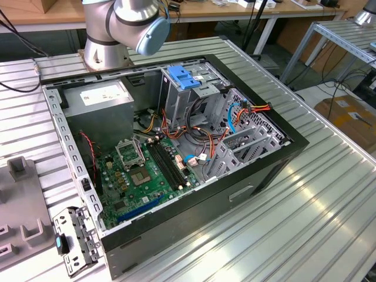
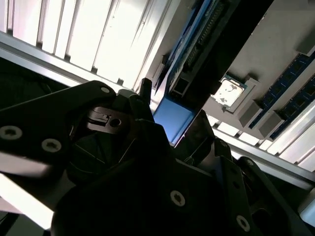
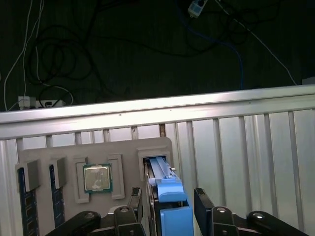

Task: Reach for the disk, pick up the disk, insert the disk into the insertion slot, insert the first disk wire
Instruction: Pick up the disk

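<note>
gripper (image 3: 168, 199) | fingers (image 3: 201, 205) apart | disk (image 3: 172, 216) between fingers, upright in tray (image 3: 123, 149) slot

Blue-framed disk (image 3: 170, 209), grey perforated insertion slot (image 1: 247, 144), green motherboard (image 1: 147, 176), ribbed silver table (image 1: 317, 194)

Exterior view: bright, even light w/ glare streaks on ribbed table (image 1: 305, 194); second wrist view: pincer (image 2: 172, 115) underexposed, near-black vs. blown-out table; first wrist view: dark backgrd., sharp foregrd.

A ribbed metal table (image 1: 305, 194) catches bright light; wooden benches (image 1: 35, 14) behind, perhaps a cardboard box (image 1: 348, 117) beside.
</note>
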